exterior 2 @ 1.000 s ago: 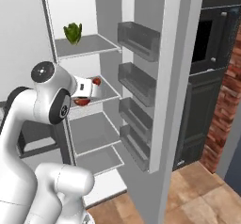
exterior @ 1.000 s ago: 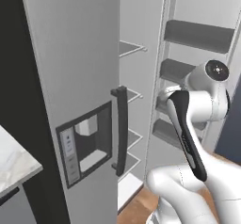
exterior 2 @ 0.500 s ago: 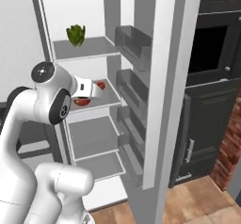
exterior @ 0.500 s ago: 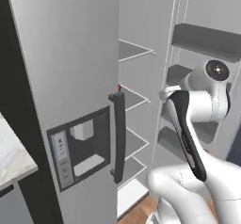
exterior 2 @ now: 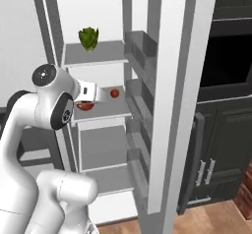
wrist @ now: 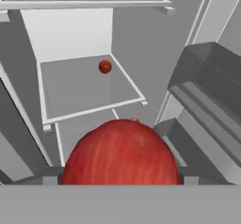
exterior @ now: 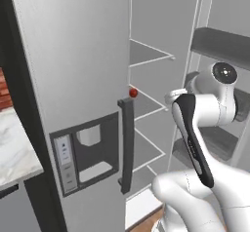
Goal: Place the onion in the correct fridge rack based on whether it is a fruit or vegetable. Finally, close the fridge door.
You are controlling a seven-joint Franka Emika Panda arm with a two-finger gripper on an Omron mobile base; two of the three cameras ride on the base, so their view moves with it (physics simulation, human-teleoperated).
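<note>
**Base has rolled; onion still in hand**

Both base views have slid sideways across the fridge since a second ago, so the camera moved, not the food. The arm keeps the same pose, and the end effector (exterior 2: 87, 102) stays clamped on the onion (wrist: 120, 157) at the level of the middle shelf, where an orange-red ball (exterior 2: 114, 93) sits. The fridge rack (exterior 2: 98, 56) above carries a leafy green (exterior 2: 88, 38), so it is likely the vegetable rack. The onion must still go up there, and the fridge door (exterior 2: 172, 105) stands open.
</note>
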